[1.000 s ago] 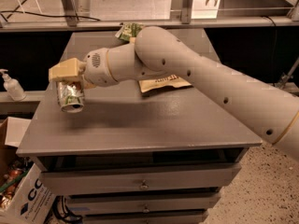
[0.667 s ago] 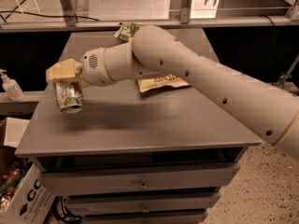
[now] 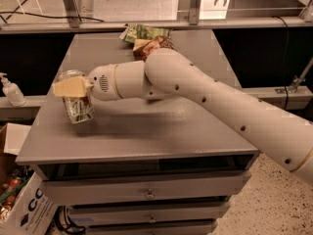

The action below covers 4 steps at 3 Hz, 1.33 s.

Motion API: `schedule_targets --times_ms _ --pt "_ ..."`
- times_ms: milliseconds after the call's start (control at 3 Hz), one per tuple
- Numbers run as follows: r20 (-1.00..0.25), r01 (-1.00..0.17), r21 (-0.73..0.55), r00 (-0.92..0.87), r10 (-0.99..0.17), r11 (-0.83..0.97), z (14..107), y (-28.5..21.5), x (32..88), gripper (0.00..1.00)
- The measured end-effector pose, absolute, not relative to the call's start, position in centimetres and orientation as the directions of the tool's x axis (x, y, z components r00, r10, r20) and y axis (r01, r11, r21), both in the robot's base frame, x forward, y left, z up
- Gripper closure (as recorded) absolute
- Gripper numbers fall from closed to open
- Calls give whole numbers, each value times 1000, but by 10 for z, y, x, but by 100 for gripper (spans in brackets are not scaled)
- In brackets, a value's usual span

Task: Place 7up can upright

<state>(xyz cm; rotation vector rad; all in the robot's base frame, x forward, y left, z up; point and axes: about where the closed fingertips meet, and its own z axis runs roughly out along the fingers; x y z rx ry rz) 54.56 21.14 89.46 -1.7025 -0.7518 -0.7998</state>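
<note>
The big white arm [image 3: 210,99] comes in from the lower right and stretches across the tabletop [image 3: 146,136] to the left side, wrist roughly level. The gripper [image 3: 72,89] sits at the left end, over the left part of the tabletop, and its jaws are clamped on the 7up can [image 3: 79,109]. One cream-coloured finger [image 3: 67,87] lies across the front of the can's upper half; the other one is hidden behind it.

The can is close to upright but tips a bit, with its top leaning left. The rim of the top shows just above the finger. I honestly can't tell if the bottom is touching the tabletop or just above it.

At the far end there's a green packet [image 3: 144,32], and right next to it a brown chip bag [image 3: 155,44], mostly hidden behind the arm's elbow.

The drawers [image 3: 146,192] under the tabletop are shut. A cardboard box [image 3: 29,212] at the lower left is cut off by the frame, and its contents are hard to make out. A pump bottle [image 3: 11,89] stands on a ledge at the far left.
</note>
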Motion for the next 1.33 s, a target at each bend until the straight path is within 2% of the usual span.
schedule_targets --times_ms 667,1000,1333 --pt "969 962 -230 240 52 -147 929 216 521 100" --pt "969 961 -232 242 52 -147 929 216 521 100" --pt "986 981 -147 156 56 -130 929 216 519 100"
